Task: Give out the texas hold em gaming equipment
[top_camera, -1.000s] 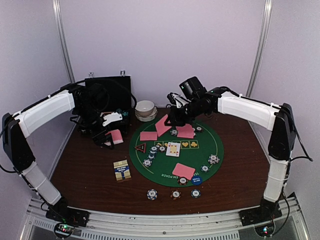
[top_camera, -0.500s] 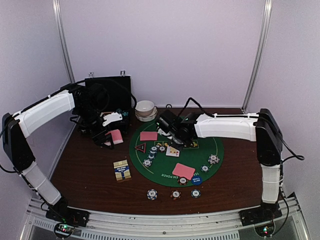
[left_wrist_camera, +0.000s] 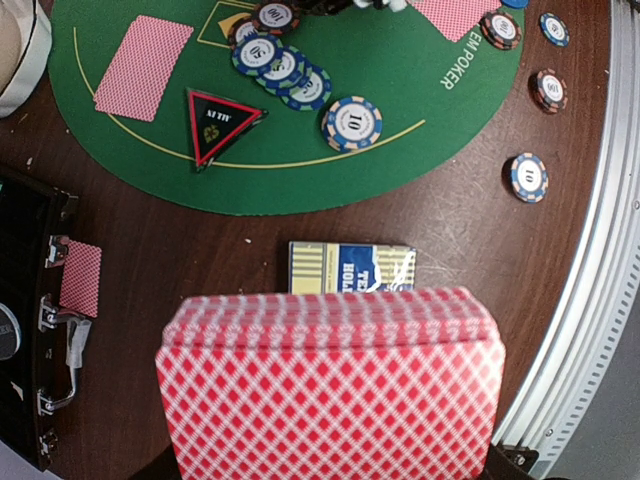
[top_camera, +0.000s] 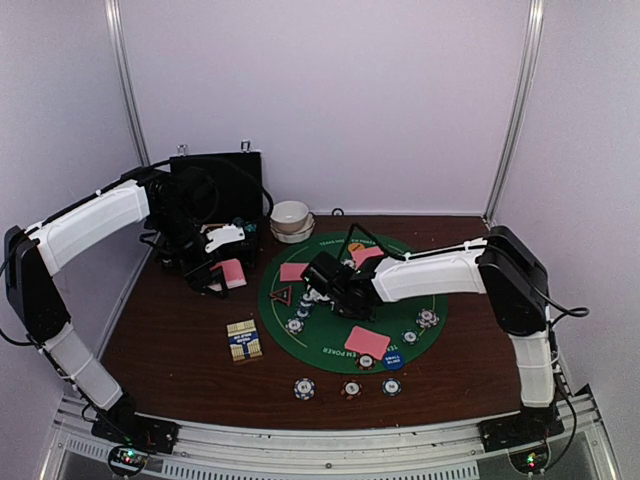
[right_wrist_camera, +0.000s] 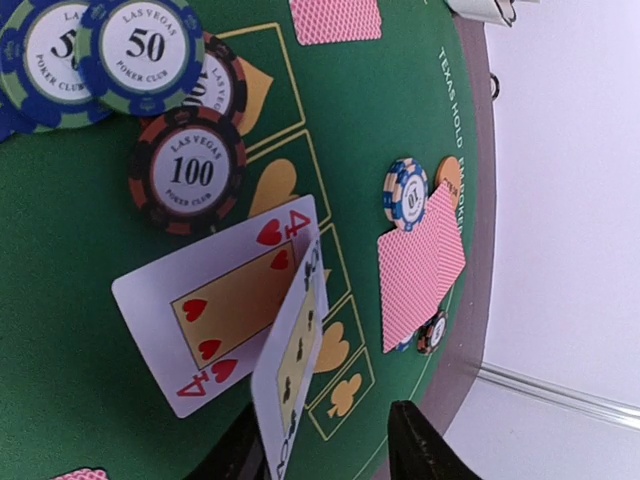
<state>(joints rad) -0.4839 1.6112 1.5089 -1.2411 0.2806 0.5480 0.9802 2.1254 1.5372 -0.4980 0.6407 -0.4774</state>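
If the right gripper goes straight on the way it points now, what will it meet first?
Probably the tilted card just ahead of the right gripper, leaning over the four of hearts on the green mat; depth is unclear from this view.

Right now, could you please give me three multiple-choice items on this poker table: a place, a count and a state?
1. The red triangle marker lies: A on the green mat; B in a bowl; C on the black case.
2. Chips on bare wood before the mat: A one; B three; C five.
3. The left hand: A empty; B holding the card deck; C holding a chip.
Answers: A, it sits inside the mat's edge; B, three in a row; B, the deck fills its grip.
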